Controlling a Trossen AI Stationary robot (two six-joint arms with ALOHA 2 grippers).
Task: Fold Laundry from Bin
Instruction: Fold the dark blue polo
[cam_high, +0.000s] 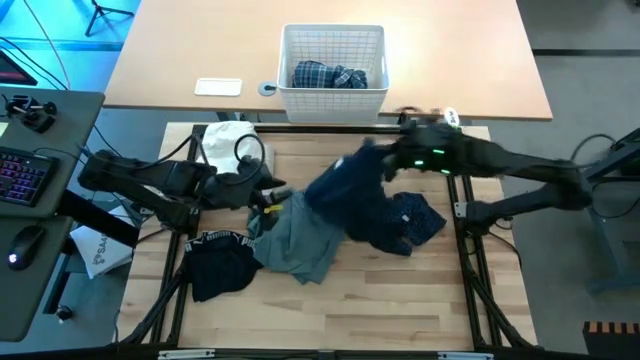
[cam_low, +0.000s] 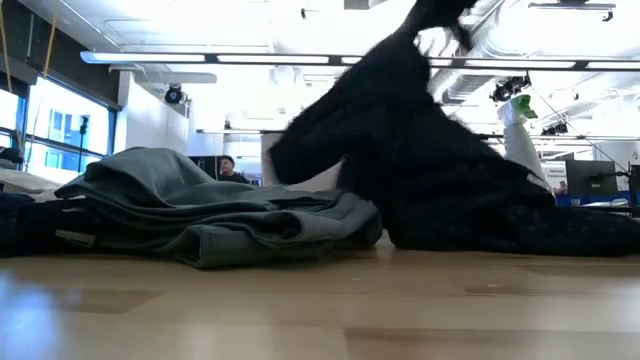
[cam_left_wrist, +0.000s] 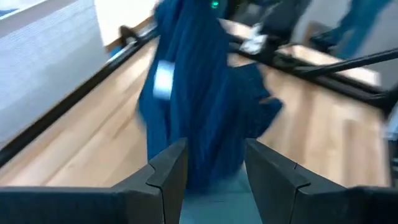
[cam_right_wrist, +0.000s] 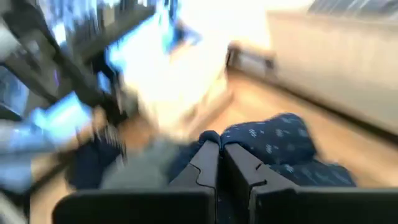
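Note:
The navy dotted trousers (cam_high: 372, 205) are drawn up into a peak at mid-table, with my right gripper (cam_right_wrist: 221, 157) shut on them; in the high view that gripper (cam_high: 388, 160) is blurred. A grey-green top (cam_high: 300, 240) lies crumpled beside the trousers, partly under them. My left gripper (cam_left_wrist: 214, 167) stands open at the top's left edge (cam_high: 270, 195), its fingers on either side of empty air, and the raised trousers (cam_left_wrist: 199, 93) hang beyond them. A black piece (cam_high: 220, 265) lies near left and a white cloth (cam_high: 228, 140) far left. The white bin (cam_high: 334, 95) holds a plaid shirt (cam_high: 328, 75). My right gripper pinches a bunch of the trousers' cloth (cam_right_wrist: 208, 138) between its two shut fingers; one layer or several, I cannot tell. It comes in from the table's right side, slanting down. The cloth rises to the fingers as a peak (cam_low: 430, 40), and its lower part (cam_high: 405, 225) lies on the table.
Black frame rails (cam_high: 470, 250) run along the table's sides. The bin stands on a separate far table next to a white card (cam_high: 218, 87). A desk with a keyboard (cam_high: 25, 175) and a mouse stands to the left. Bare wood (cam_high: 350, 310) lies along the near edge.

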